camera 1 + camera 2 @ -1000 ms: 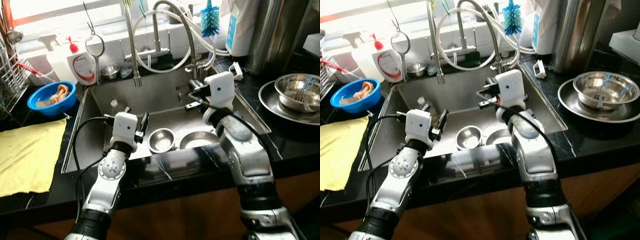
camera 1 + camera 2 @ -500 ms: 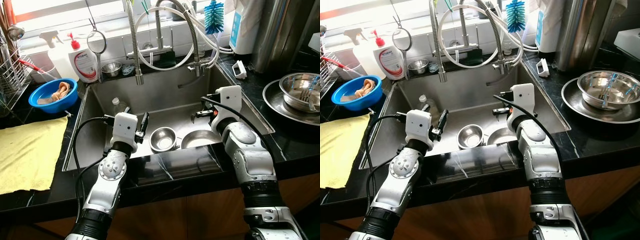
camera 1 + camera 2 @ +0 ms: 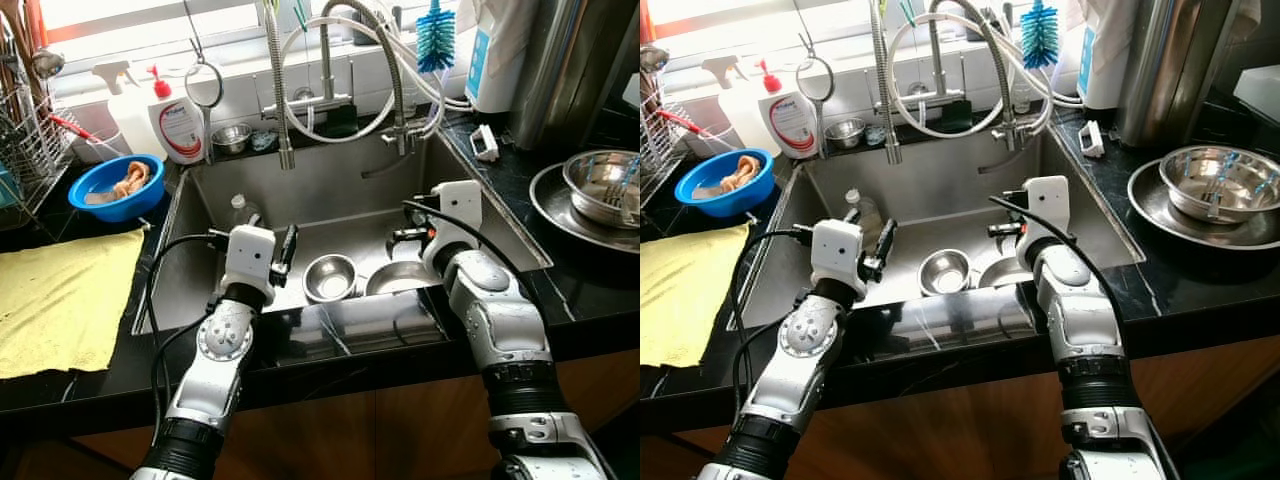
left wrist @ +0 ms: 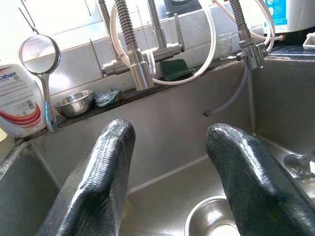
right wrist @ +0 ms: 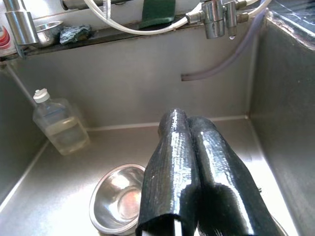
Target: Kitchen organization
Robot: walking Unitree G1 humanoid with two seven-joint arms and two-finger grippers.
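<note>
Over the sink [image 3: 200, 250], the left gripper [image 4: 170, 182] hangs spread to the left of the small bowl [image 3: 329, 277]; the right gripper [image 5: 194, 172], fingers pressed together (holding nothing), hovers nearby. Risk: slick steel could skate from a shallow pinch and clatter into the plate [image 3: 400, 277].

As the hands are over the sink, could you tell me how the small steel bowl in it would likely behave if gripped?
The small steel bowl looks thin-walled and empty, so probably light. Its polished, rounded rim may slip between smooth fingers. Standing upright on the flat sink floor, it would likely slide rather than tip if pushed.
</note>
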